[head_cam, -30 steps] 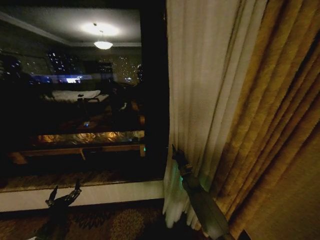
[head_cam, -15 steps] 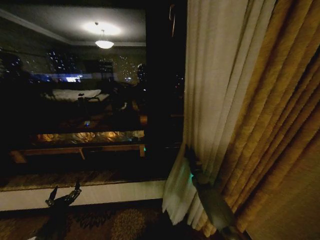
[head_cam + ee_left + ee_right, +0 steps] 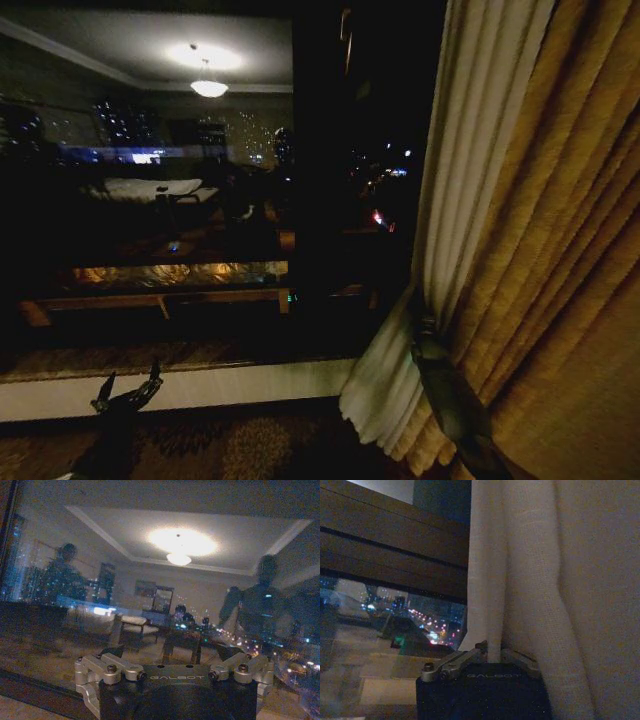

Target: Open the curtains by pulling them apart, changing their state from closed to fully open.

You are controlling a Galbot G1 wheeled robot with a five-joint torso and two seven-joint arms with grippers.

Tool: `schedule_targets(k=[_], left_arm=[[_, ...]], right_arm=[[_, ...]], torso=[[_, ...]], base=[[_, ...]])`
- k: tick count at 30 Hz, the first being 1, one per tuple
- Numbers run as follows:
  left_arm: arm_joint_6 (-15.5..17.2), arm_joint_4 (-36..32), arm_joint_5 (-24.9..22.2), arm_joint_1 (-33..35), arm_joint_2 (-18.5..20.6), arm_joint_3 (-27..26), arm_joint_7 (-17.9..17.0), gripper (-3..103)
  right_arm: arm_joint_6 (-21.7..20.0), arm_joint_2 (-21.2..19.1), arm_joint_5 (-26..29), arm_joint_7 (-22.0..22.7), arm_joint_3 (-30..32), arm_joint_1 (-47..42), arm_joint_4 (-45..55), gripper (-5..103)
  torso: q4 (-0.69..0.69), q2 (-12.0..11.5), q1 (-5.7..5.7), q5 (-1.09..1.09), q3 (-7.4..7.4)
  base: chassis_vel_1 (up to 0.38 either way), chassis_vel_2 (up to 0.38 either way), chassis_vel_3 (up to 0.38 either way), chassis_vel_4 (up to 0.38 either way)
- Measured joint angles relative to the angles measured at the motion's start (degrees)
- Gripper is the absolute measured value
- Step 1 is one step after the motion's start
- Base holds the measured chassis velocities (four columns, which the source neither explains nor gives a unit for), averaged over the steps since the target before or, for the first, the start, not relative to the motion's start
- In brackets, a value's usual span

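A sheer cream-white curtain (image 3: 470, 150) hangs bunched at the right of the dark window, pressed against a thick golden drape (image 3: 570, 260). Low on that panel, my right gripper (image 3: 424, 335) is shut on a fold near its inner edge, and the hem flares out below it. The right wrist view shows the pleat of the curtain (image 3: 530, 580) running down between the closed fingers of the right gripper (image 3: 492, 656). My left gripper (image 3: 127, 388) hangs open low at the left, in front of the sill. Seen from the wrist, the left gripper (image 3: 170, 655) faces the glass with nothing in it.
The window glass (image 3: 150, 200) reflects the lit room and a ceiling lamp (image 3: 207, 88). A dark vertical frame post (image 3: 315, 200) stands mid-window. A pale sill (image 3: 200, 385) runs below, with patterned carpet (image 3: 240, 445) in front.
My right gripper has moved right with the sheer curtain's edge, gathering the panel against the golden drape and baring more dark window. The left arm has not moved.
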Motion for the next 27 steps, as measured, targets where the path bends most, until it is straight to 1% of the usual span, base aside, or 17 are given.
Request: schedule_targets(k=[3, 4, 5, 7, 8, 9, 12, 13, 14, 16, 17, 18, 21, 22, 23, 24, 27], left_arm=[[0.0, 0.0, 0.0, 0.0, 0.0, 0.0, 0.0, 100], [0.0, 0.0, 0.0, 0.0, 0.0, 0.0, 0.0, 100], [0.0, 0.0, 0.0, 0.0, 0.0, 0.0, 0.0, 100], [0.0, 0.0, 0.0, 0.0, 0.0, 0.0, 0.0, 100], [0.0, 0.0, 0.0, 0.0, 0.0, 0.0, 0.0, 100], [0.0, 0.0, 0.0, 0.0, 0.0, 0.0, 0.0, 100], [0.0, 0.0, 0.0, 0.0, 0.0, 0.0, 0.0, 100], [0.0, 0.0, 0.0, 0.0, 0.0, 0.0, 0.0, 100], [0.0, 0.0, 0.0, 0.0, 0.0, 0.0, 0.0, 100], [0.0, 0.0, 0.0, 0.0, 0.0, 0.0, 0.0, 100], [0.0, 0.0, 0.0, 0.0, 0.0, 0.0, 0.0, 100], [0.0, 0.0, 0.0, 0.0, 0.0, 0.0, 0.0, 100], [0.0, 0.0, 0.0, 0.0, 0.0, 0.0, 0.0, 100], [0.0, 0.0, 0.0, 0.0, 0.0, 0.0, 0.0, 100], [0.0, 0.0, 0.0, 0.0, 0.0, 0.0, 0.0, 100], [0.0, 0.0, 0.0, 0.0, 0.0, 0.0, 0.0, 100], [0.0, 0.0, 0.0, 0.0, 0.0, 0.0, 0.0, 100]], right_arm=[[-0.4, 0.1, 1.0, 0.0, -1.1, -1.1, 2.0, 0], [-0.6, 0.2, 1.9, -0.1, -1.7, -1.6, 3.1, 0], [-1.3, 0.0, 4.0, -0.5, -3.0, -2.6, 5.2, 0], [-3.6, -0.4, 8.2, -1.3, -5.8, -5.0, 10.7, 10], [-3.6, -0.4, 8.2, -1.3, -5.8, -5.0, 10.7, 10], [-4.5, -0.6, 9.7, -1.6, -6.8, -6.0, 12.7, 10], [-6.6, -1.1, 14.2, -2.6, -9.8, -9.6, 19.3, 27], [-7.5, -1.4, 14.8, -2.5, -10.7, -10.9, 21.7, 32], [-7.5, -1.4, 14.8, -2.5, -10.7, -10.9, 21.7, 32], [-8.2, -2.3, 14.8, -2.5, -11.8, -13.6, 25.8, 42], [-8.2, -2.3, 14.8, -2.5, -11.8, -13.6, 25.8, 42], [-8.4, -2.8, 14.6, -2.6, -12.1, -15.0, 27.9, 42], [-9.4, -4.0, 14.5, -3.0, -12.1, -18.0, 32.5, 59], [-9.4, -4.0, 14.5, -3.0, -12.1, -18.0, 32.5, 59], [-9.6, -4.2, 14.6, -3.0, -11.9, -18.5, 33.2, 65], [-9.7, -4.4, 14.6, -3.2, -11.7, -18.9, 33.6, 65], [-9.5, -4.9, 14.6, -4.4, -11.1, -20.2, 34.5, 81]], torso=[[0.00, 0.0, 0.00, 0.00, 0.00], [0.00, 0.0, 0.01, 0.00, 0.01], [0.00, 0.0, 0.01, 0.00, 0.01], [-0.01, 0.0, 0.02, 0.02, 0.02], [-0.01, 0.0, 0.02, 0.02, 0.02], [0.00, 0.0, 0.02, -0.01, 0.01], [0.00, 0.0, 0.01, 0.02, 0.01], [0.00, 0.0, 0.01, -0.02, 0.00], [0.00, 0.0, 0.01, -0.02, 0.00], [0.00, 0.0, 0.01, 0.00, 0.01], [0.00, 0.0, 0.01, 0.00, 0.01], [0.00, 0.0, 0.01, 0.00, 0.00], [0.00, 0.0, 0.01, 0.00, 0.00], [0.00, 0.0, 0.01, 0.00, 0.00], [-0.01, 0.0, 0.01, -0.01, 0.00], [-0.01, 0.0, 0.00, -0.01, 0.00], [-0.01, 0.0, 0.01, -0.01, 0.00]], base=[[0.000, 0.000, 0.000, 0.000], [0.000, 0.000, 0.000, 0.000], [0.000, 0.000, 0.000, 0.000], [0.000, 0.000, 0.000, 0.000], [0.000, 0.000, 0.000, 0.000], [0.000, 0.000, 0.000, 0.000], [0.000, 0.000, 0.000, 0.000], [0.000, 0.000, 0.000, 0.000], [0.000, 0.000, 0.000, 0.000], [0.000, 0.000, 0.000, 0.000], [0.000, 0.000, 0.000, 0.000], [0.000, 0.000, 0.000, 0.000], [0.000, 0.000, 0.000, 0.000], [0.000, 0.000, 0.000, 0.000], [0.000, 0.000, 0.000, 0.000], [0.000, 0.000, 0.000, 0.000], [0.000, 0.000, 0.000, 0.000]])
